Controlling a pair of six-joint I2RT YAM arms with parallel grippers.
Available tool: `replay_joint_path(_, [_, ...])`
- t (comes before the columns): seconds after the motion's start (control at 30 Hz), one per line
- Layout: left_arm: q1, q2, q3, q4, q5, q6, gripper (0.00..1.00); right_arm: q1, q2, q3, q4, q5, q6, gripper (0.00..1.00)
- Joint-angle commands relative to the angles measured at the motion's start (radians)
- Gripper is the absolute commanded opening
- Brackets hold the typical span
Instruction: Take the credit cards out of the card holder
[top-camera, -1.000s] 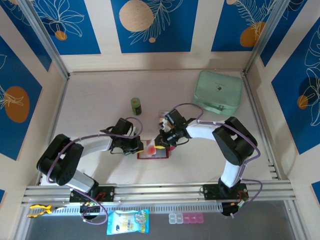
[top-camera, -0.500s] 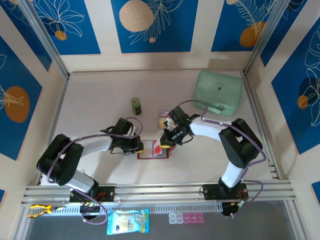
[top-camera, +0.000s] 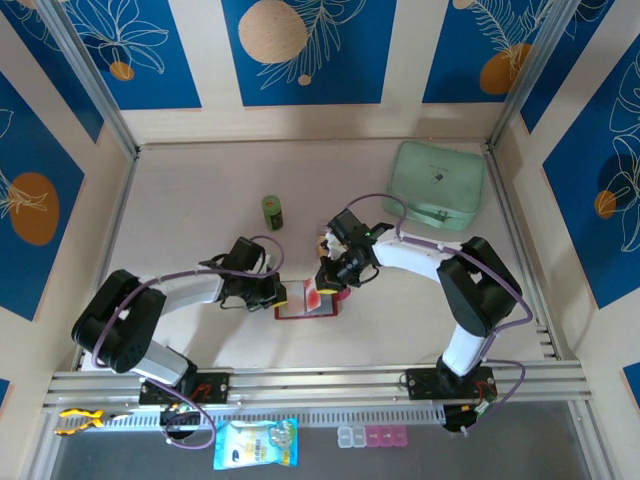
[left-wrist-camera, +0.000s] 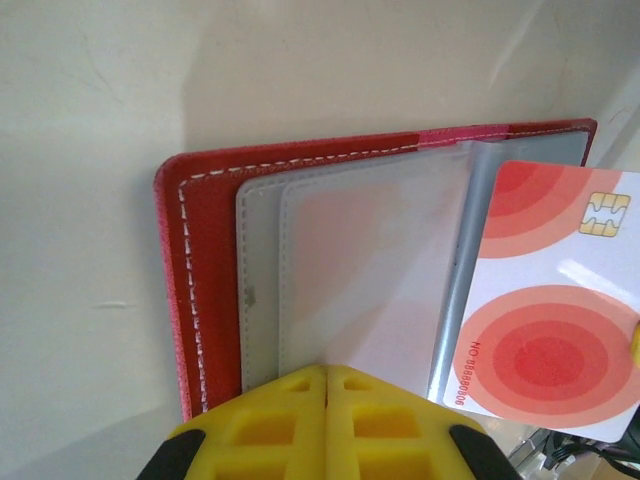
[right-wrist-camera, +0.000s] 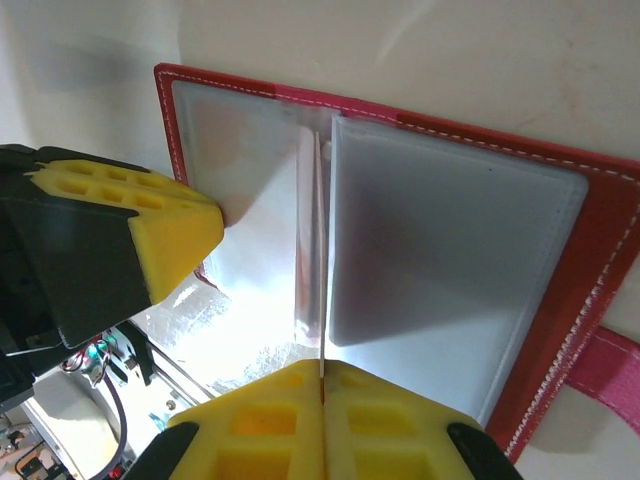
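The red card holder (top-camera: 300, 309) lies open on the table, its clear sleeves (left-wrist-camera: 350, 260) facing up. My left gripper (left-wrist-camera: 327, 375) is shut, its tips resting on the left sleeves near the red stitched edge (left-wrist-camera: 185, 270). My right gripper (right-wrist-camera: 322, 372) is shut on a credit card (left-wrist-camera: 550, 330), white with red circles and a chip. The card stands on edge over the holder's middle fold and is seen edge-on (right-wrist-camera: 322, 300) in the right wrist view. A small tan item (top-camera: 322, 242), possibly more cards, lies just behind the right gripper (top-camera: 326, 284). The holder's red tab (right-wrist-camera: 612, 365) sticks out on the right.
A mint-green pouch (top-camera: 438, 183) sits at the back right and a small green cylinder (top-camera: 272, 211) behind the holder. Off the table's near edge lie a blue-white packet (top-camera: 256, 443), a pill box (top-camera: 372, 436) and a yellow tool (top-camera: 78, 418).
The right gripper has risen slightly over the holder with the card in it. The left gripper has stayed on the sleeves.
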Motion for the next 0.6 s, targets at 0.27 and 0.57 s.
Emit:
replay_joint_path(0.27, [-0.008, -0.021, -0.046, 0.01, 0.015, -0.02, 0.0, 0.034, 0.04, 0.046, -0.035, 0.046, 0.026, 0.15])
replay_joint_path(0.57, [-0.008, -0.021, -0.05, 0.015, 0.014, -0.021, 0.0, 0.038, 0.016, 0.019, 0.013, 0.088, 0.073, 0.16])
